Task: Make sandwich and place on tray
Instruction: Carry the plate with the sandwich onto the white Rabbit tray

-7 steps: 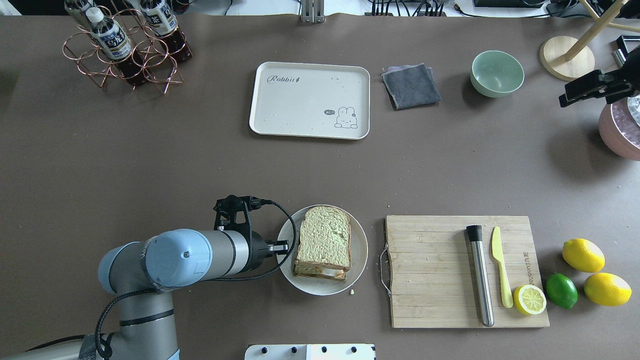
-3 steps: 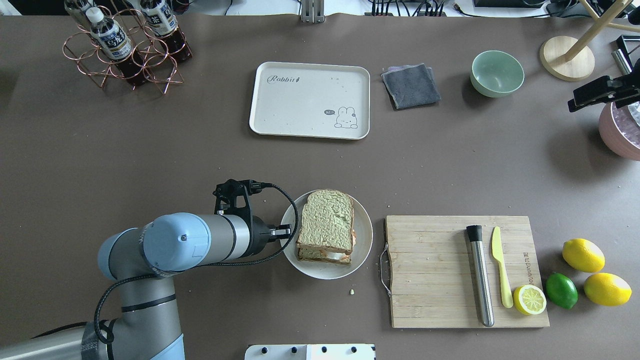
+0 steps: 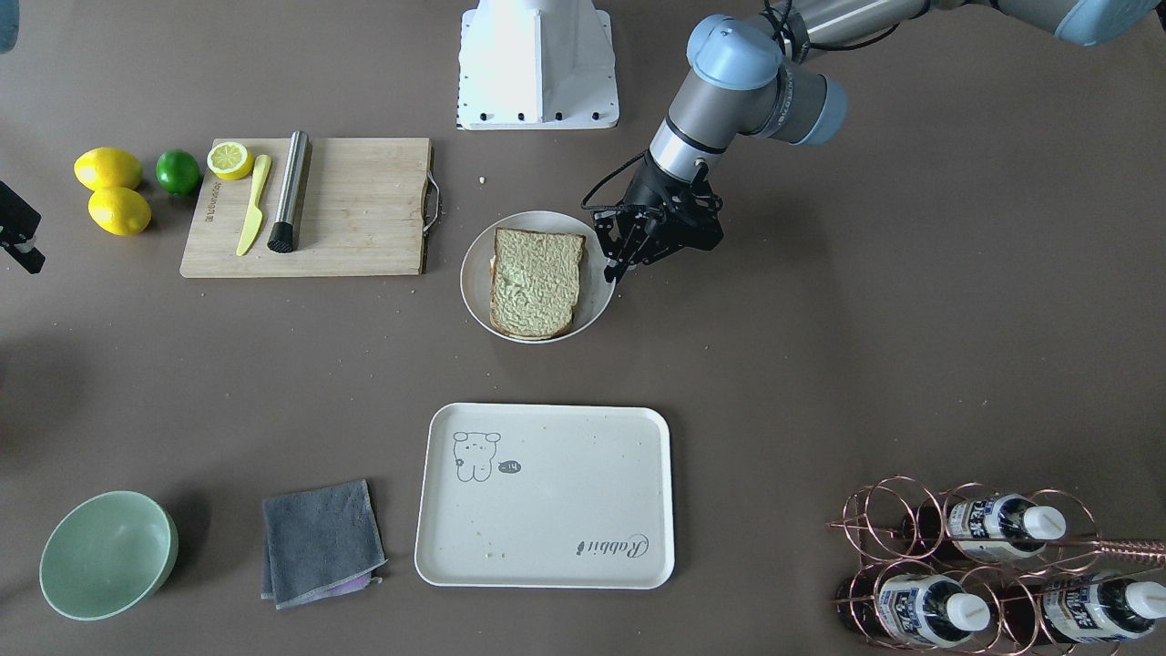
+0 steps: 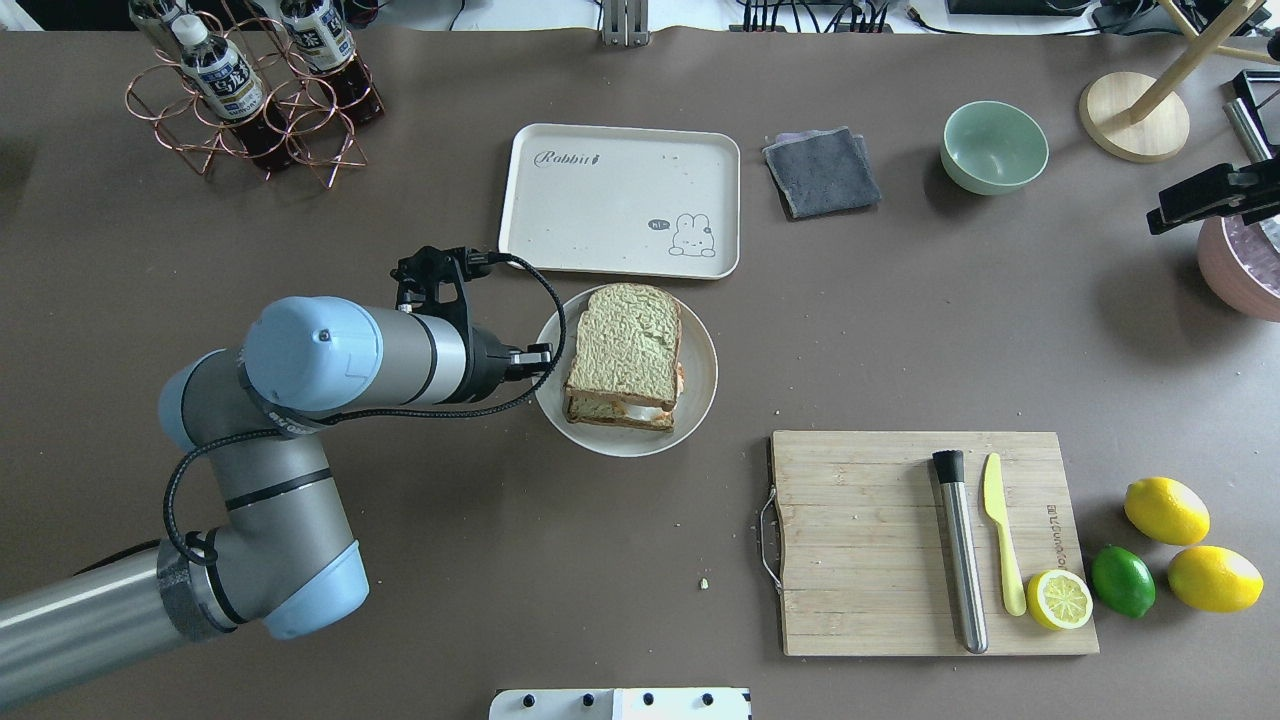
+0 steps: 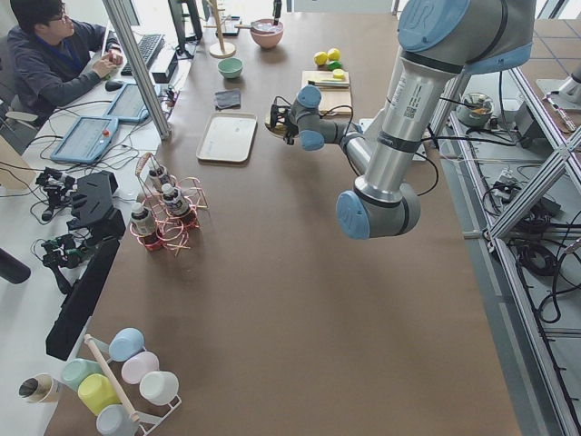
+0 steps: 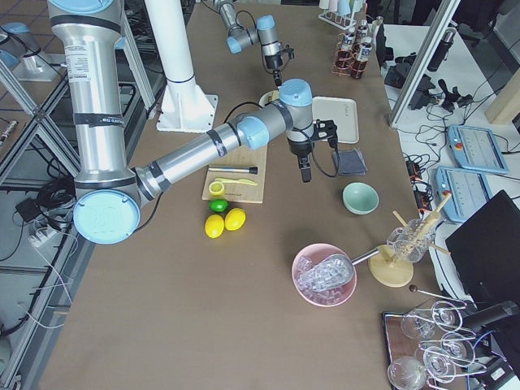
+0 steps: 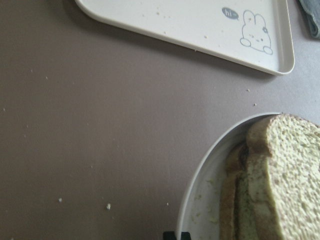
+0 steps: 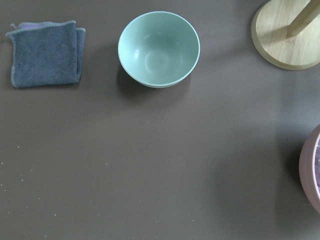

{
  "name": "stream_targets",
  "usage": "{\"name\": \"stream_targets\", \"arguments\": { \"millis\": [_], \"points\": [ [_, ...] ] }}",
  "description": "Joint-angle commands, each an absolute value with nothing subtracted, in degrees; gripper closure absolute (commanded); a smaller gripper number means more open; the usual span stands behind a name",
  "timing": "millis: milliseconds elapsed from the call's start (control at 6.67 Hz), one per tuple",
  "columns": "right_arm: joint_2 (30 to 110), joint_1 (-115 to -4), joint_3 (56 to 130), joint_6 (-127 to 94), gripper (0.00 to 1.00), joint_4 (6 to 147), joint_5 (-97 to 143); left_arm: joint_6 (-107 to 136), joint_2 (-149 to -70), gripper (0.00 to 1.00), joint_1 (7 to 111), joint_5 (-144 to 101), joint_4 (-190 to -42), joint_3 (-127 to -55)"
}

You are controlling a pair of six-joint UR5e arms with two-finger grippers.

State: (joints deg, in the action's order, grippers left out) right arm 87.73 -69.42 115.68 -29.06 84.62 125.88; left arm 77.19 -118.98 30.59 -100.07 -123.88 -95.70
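The sandwich (image 4: 625,350), two greenish-tan bread slices with white egg between them, lies on a round white plate (image 4: 700,392). My left gripper (image 4: 545,356) is shut on the plate's left rim; a fingertip shows at the bottom of the left wrist view (image 7: 176,235). The plate is held in the air just short of the near edge of the cream tray (image 4: 600,220), which has nothing on it. The front-facing view shows the sandwich (image 3: 536,281), the plate (image 3: 474,273), the left gripper (image 3: 612,268) and the tray (image 3: 565,510). My right gripper (image 4: 1190,200) hovers at the far right; its jaws are hidden.
A wooden cutting board (image 4: 870,540) with a steel muddler, yellow knife and half lemon lies at the right front, lemons and a lime beside it. A green bowl (image 4: 994,147), grey cloth (image 4: 822,172), pink bowl (image 4: 1235,275) and bottle rack (image 4: 250,100) stand at the back.
My left gripper has moved the plate with the sandwich away from the robot, up to the tray's near edge. The right arm has drifted slightly right.
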Motion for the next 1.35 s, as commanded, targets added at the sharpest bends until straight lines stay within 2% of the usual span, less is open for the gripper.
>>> {"name": "stream_targets", "arguments": {
  "millis": [0,150,300,600,1200],
  "points": [
    [91.66,-70.22,114.18,-26.72,0.00,77.37,126.12,74.28,-126.08,1.00,37.41,-105.01,-124.27,-85.92],
    [91.50,-70.66,114.17,-26.81,0.00,77.34,126.30,72.88,-130.04,1.00,39.36,-105.99,-124.97,-79.95],
    [91.49,-70.93,114.17,-26.81,0.00,77.34,126.30,72.17,-136.43,1.00,41.29,-106.43,-126.89,-70.50],
    [91.58,-71.02,114.08,-26.98,0.00,77.34,126.30,71.72,-142.69,1.00,43.06,-106.44,-128.23,-61.05],
    [91.58,-71.37,113.38,-27.16,0.00,77.26,127.18,69.96,-143.88,1.00,42.81,-104.25,-128.32,-58.80]
  ]
}}
